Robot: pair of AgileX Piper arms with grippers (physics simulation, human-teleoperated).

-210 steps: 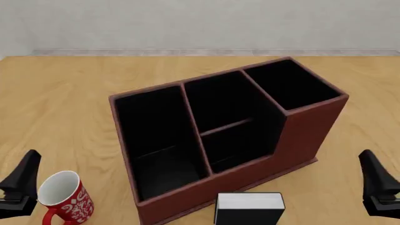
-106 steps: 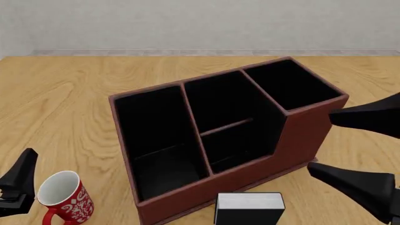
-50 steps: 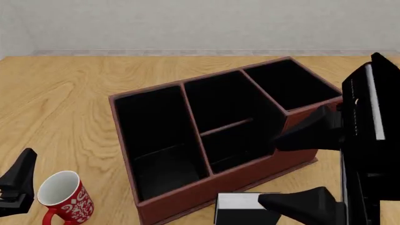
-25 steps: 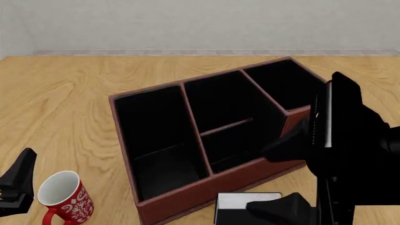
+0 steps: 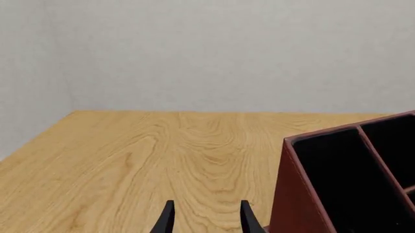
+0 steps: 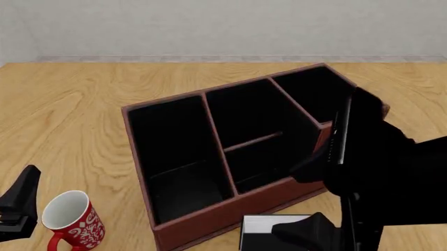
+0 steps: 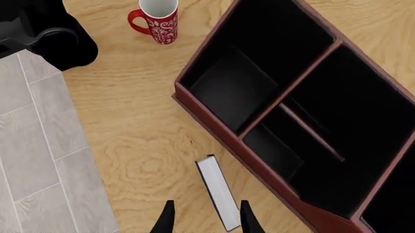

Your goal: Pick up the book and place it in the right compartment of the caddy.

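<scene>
The black book (image 6: 264, 224) stands on the table just in front of the caddy (image 6: 209, 157), its white page edge up. In the right wrist view the book (image 7: 219, 193) lies between my open right gripper's (image 7: 206, 219) fingers and below them. In the front view my right gripper (image 6: 285, 203) hangs above the book, and its arm hides part of the right compartment (image 6: 307, 91). My left gripper (image 5: 206, 221) is open and empty, beside the caddy's (image 5: 337, 184) left end, low at the front left (image 6: 18, 206).
A red and white mug (image 6: 70, 219) stands at the front left, next to my left gripper; it also shows in the right wrist view (image 7: 157, 17). The table's near edge and grey floor tiles (image 7: 39, 160) lie in front of the book.
</scene>
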